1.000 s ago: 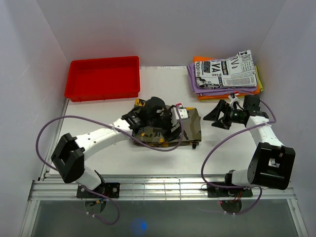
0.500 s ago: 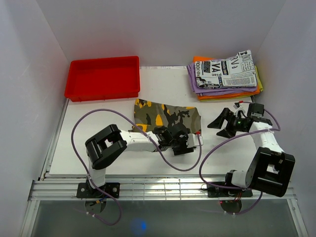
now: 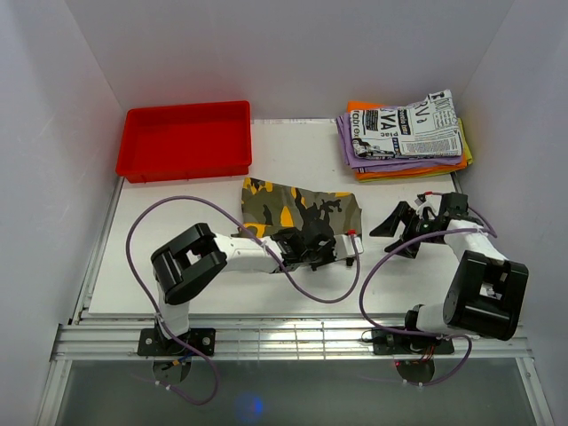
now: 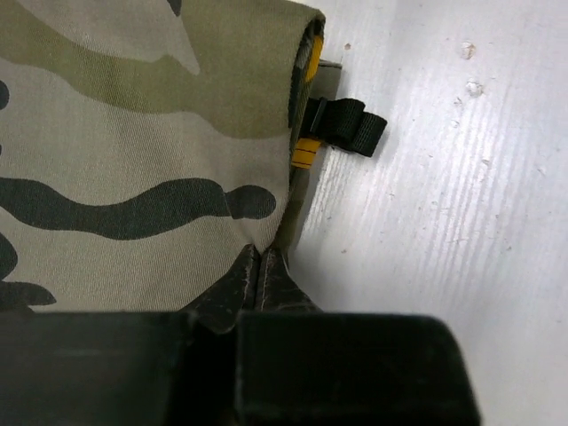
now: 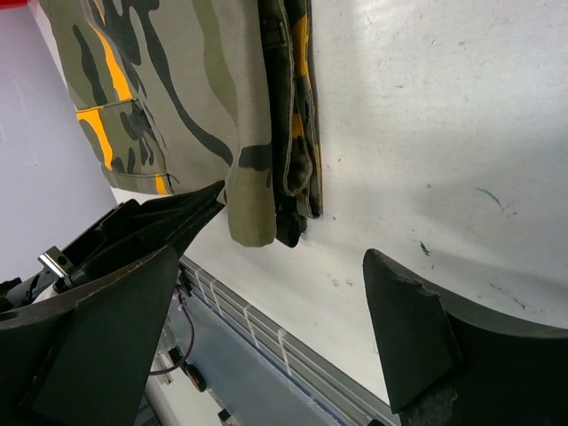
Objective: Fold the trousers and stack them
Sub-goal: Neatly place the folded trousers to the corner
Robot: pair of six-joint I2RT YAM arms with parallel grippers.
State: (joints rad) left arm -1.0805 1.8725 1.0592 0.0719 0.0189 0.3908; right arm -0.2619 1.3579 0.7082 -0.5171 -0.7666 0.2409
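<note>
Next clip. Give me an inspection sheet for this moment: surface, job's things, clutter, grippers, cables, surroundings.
Surface: white table, a few small marks, nothing spilled.
Job's things: trousers folded, lying flat mid-table, not on the stack of folded garments at the far right.
Clutter: red tray at the far left, nothing seen in it.
Grippers: left gripper shut at the trousers' near right corner; whether cloth is pinched cannot be told. Right gripper open, holding nothing, just right of the trousers.
Cables: purple cables loop from both arms; the left one passes over the table near the trousers.
Surroundings: white walls on three sides, metal rail at the near edge.
</note>
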